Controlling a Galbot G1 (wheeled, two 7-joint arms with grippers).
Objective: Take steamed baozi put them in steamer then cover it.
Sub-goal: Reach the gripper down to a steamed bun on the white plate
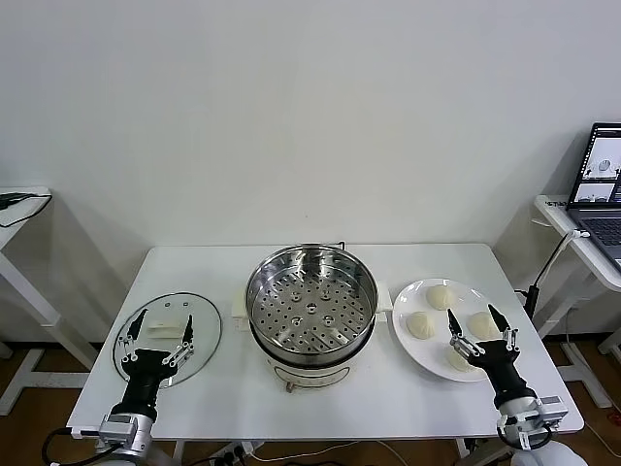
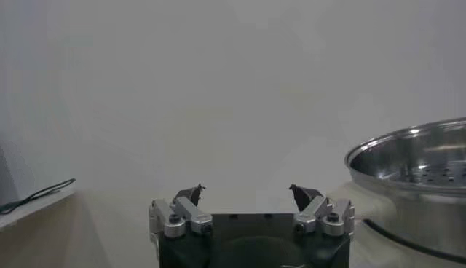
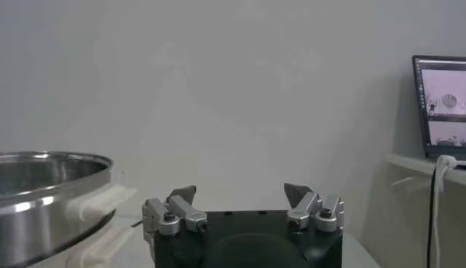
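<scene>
My steamer [image 1: 310, 309] sits at the middle of the table [image 1: 233, 393] on its white pot base [image 1: 309, 371], the perforated steel floor bare, nothing lying in it. Toward the table's right edge is a white plate [image 1: 406, 342] carrying the four buns [image 1: 441, 296], spaced apart around its middle; one of them is partly hidden behind my right gripper [image 1: 479, 333]. That gripper hangs over the near side of the plate with its fingers spread wide and nothing between them. Toward the left edge the glass lid [image 1: 167, 336] lies flat on the tabletop, its white handle facing up, well apart from the steamer. My left gripper [image 1: 155, 336] hangs over the near part of the lid, fingers likewise spread and holding nothing.

The table is white and stands against a plain pale wall. Off its left side is the corner of another white desk [image 1: 21, 199] with a dark cable [image 1: 19, 200] lying on it. Off its right side a second desk [image 1: 582, 238] carries an open laptop [image 1: 602, 184] with its screen lit. The floor under the table is wood-coloured.
</scene>
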